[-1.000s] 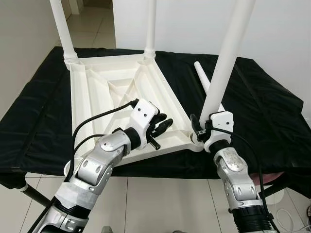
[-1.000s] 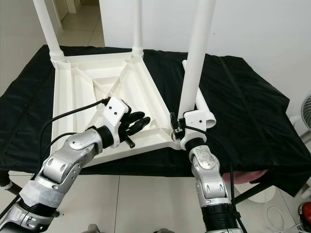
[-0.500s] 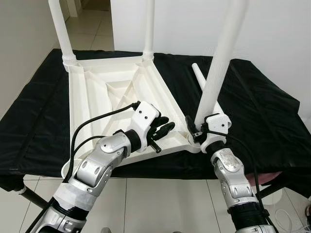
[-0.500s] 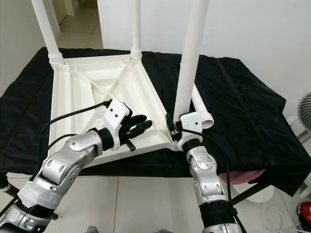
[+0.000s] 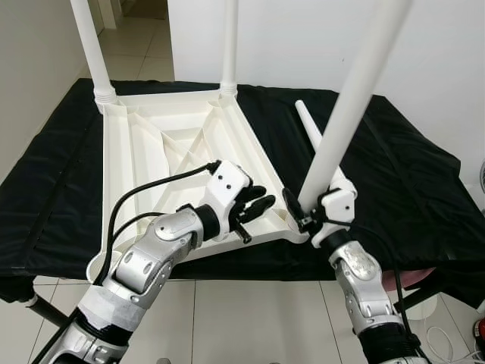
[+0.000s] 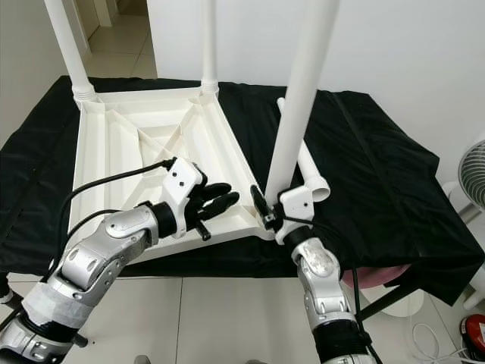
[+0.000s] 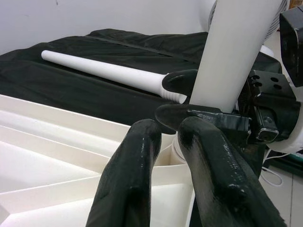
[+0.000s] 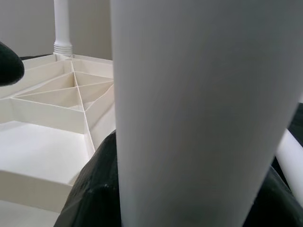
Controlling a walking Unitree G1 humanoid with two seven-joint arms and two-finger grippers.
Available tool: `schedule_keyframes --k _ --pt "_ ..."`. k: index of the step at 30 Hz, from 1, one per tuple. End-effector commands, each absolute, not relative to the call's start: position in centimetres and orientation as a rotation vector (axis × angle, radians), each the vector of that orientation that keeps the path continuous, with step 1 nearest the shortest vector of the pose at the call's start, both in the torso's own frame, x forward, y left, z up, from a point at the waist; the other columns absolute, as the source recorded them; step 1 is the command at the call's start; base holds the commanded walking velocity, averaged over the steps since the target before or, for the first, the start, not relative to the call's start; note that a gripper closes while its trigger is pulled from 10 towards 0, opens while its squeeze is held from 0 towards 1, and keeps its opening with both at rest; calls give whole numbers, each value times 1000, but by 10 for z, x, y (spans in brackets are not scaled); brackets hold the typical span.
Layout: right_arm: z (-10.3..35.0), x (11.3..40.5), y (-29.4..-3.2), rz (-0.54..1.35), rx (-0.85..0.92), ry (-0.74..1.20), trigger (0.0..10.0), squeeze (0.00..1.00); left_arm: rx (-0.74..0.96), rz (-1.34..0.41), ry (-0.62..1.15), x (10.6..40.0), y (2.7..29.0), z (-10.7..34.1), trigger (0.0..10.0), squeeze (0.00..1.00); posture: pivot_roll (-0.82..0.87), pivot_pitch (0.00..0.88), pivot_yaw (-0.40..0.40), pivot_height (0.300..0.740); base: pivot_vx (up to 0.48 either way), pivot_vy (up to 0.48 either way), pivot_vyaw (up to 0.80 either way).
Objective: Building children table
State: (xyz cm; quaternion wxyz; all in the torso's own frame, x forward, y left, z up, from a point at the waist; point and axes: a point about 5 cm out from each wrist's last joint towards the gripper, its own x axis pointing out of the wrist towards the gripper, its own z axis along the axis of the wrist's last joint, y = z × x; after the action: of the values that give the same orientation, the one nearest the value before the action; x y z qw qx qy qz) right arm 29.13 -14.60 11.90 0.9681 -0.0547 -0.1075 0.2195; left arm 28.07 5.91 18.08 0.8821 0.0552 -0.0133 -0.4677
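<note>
Right tool (image 5: 297, 212) grips white leg (image 5: 350, 105) at upturned tabletop's (image 5: 151, 152) corner socket.

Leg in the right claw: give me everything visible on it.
The leg is a plain white tube, plastic by its look, smooth and tapering slightly. It leans rather than stands upright, its foot at the near right corner socket of the upturned tabletop. The right claw is shut around its lower end; its top runs out of frame.
</note>
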Motion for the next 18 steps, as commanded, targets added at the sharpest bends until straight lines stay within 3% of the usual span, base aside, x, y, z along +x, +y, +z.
schedule_keyframes --k 1,18 --pt "86 283 -147 469 -81 -48 10000 0 130 -1238 -31 267 50 184 10000 0 -55 0 -37 740 0 0 0" --pt "76 295 -148 409 42 121 10000 0 147 -1247 -34 265 50 185 10000 0 -51 0 -40 740 0 0 0"
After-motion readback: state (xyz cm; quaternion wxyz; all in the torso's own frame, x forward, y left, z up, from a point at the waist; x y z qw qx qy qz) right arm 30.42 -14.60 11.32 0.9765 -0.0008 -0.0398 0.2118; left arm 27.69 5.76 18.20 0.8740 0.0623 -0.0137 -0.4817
